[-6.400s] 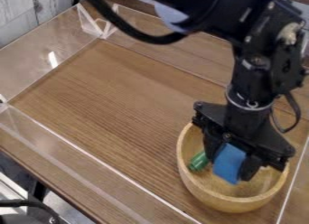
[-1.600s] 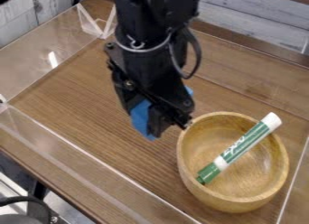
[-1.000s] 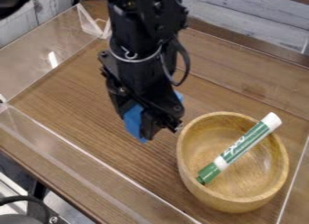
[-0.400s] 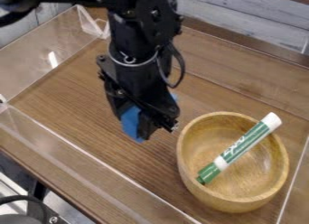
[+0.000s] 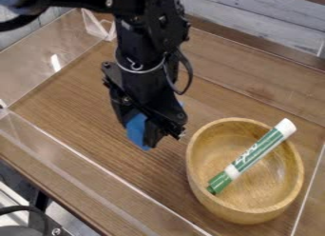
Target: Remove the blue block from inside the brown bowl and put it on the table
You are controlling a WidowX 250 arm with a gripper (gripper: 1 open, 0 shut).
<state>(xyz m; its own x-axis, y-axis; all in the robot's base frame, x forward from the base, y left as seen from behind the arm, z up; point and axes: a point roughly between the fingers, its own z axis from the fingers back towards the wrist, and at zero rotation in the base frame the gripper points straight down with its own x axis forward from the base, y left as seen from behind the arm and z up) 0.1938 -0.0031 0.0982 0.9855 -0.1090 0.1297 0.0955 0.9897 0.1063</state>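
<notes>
A: What's the biggest thing here?

B: The desk (image 5: 89, 92), brown wood grain, with low clear acrylic walls (image 5: 38, 49) along its edges.

A: And the arm?

B: The black robot arm (image 5: 146, 35) comes down from the top edge of the view over the middle of the desk, pointing straight down.

A: Where's the bowl?

B: The brown bowl (image 5: 203, 149) sits toward the desk's near right corner, just right of the arm. It's round, shallow and thick-rimmed. Lying inside it, slanted from lower left to upper right, is a green-and-white marker (image 5: 248, 156).

A: What about the end effector?

B: The end effector (image 5: 143, 133) is clamped on the blue block (image 5: 136, 131), jaws pressed against its sides.

A: So where is the block exactly?

B: Outside the bowl, to its left, over bare wood near the desk's middle. I can't tell whether its underside touches the surface or hangs just above.
</notes>
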